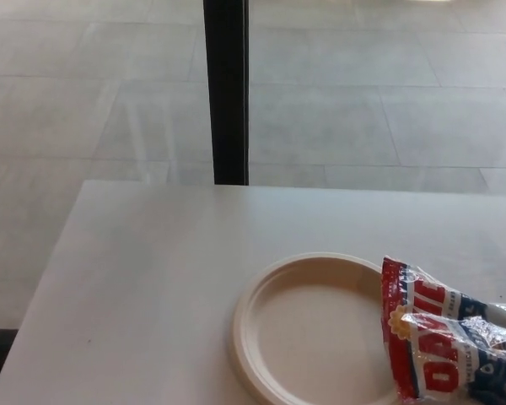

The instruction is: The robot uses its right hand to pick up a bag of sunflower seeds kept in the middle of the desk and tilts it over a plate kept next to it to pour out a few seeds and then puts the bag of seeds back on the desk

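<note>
A red, white and blue bag of sunflower seeds (447, 342) lies crumpled at the lower right of the head view, its left edge over the rim of a cream paper plate (308, 333). The plate looks bare inside. Both rest on a white desk (152, 278). Neither of my hands shows in the picture.
The desk's far edge runs across the middle of the view and its left edge slants down to the lower left. Beyond it is a grey tiled floor (363, 101) and a black vertical post (228, 89).
</note>
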